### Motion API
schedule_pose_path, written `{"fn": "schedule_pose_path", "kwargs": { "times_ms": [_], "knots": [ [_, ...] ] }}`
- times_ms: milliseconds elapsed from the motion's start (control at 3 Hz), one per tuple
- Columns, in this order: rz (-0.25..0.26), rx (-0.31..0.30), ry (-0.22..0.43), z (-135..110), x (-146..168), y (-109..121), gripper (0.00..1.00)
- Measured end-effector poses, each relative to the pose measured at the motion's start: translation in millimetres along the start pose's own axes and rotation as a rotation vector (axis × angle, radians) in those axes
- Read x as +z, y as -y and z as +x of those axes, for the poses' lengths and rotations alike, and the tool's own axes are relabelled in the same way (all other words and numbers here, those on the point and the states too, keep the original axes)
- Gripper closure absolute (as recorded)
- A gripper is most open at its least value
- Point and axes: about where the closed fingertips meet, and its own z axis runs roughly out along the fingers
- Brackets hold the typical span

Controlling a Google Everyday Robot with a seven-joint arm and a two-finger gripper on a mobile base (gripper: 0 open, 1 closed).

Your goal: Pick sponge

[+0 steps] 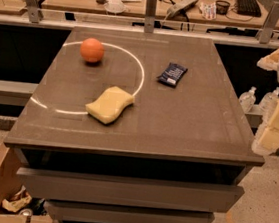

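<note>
The grey table [188,124] is carrying the sponge, the gripper [273,131] is hanging beyond its right edge, open or closed I cannot tell, and the sponge [110,104] is lying well leftward, its long axis slanting near-left to far-right.

sponge [110,104]: I see a pale yellow foam block, thick, wavy S-curved sides | lying flat, long axis slanted, nothing touching it | on grey table [193,129], left of centre, over the near-right arc of the white ring [141,76] | gripper [272,132] off the table's right edge, well apart
</note>
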Motion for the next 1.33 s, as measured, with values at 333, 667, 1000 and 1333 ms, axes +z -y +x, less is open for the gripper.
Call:
{"fn": "schedule_pose_path", "kwargs": {
  "times_ms": [333,667,1000,1333],
  "knots": [
    [0.0,0.0,0.0,0,0,0,0.0],
    [0.006,-0.069,0.028,-11,2,3,0.0],
    [0.009,-0.256,0.089,-45,12,12,0.0],
    [-0.033,-0.444,0.143,-85,32,17,0.0]
  ]
}}
